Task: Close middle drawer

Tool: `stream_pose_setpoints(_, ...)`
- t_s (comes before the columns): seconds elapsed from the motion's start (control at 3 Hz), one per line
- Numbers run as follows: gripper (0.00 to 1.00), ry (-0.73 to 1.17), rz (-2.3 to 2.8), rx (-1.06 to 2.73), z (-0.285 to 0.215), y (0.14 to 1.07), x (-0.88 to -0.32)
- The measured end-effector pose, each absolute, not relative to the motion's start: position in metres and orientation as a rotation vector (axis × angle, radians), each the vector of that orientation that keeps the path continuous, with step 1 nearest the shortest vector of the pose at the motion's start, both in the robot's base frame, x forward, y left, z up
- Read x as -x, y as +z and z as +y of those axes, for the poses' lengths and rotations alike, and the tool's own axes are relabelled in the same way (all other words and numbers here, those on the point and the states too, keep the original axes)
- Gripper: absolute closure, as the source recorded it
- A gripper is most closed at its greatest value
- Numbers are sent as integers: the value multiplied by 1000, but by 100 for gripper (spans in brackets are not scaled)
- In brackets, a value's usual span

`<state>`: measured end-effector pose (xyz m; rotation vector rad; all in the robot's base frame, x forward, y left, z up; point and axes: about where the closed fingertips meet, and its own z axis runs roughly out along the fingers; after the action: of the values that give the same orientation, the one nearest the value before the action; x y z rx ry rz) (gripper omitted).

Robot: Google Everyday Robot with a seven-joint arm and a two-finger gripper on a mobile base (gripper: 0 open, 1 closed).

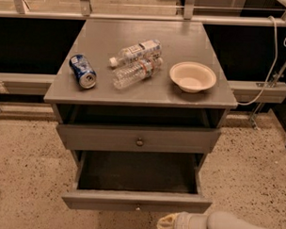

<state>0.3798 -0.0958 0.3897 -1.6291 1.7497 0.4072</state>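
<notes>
The middle drawer (136, 201) is the lowest grey drawer in view. It stands pulled out, with a bare dark tray (137, 172), low side walls and a slim front panel with a tiny central knob (138, 208). My gripper (167, 224) is at the bottom edge of the view, just in front of that panel and a little right of the knob. Its white arm (228, 227) runs off to the lower right. Above it, the taller-fronted drawer (100, 138) with the round knob (139, 141) is pushed in.
On the grey cabinet top (98, 39) lie a blue can (83, 71), two clear plastic bottles (136, 51) (136, 72) and a cream bowl (193, 76). Speckled floor (28, 178) surrounds the cabinet. A rail (22, 81) and a white cable (272, 59) run behind.
</notes>
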Motion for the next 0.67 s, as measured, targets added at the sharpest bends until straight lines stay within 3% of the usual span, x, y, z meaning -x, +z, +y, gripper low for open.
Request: stream_pose_setpoints(0.67,100,328,1691,1612,-94,396,-410)
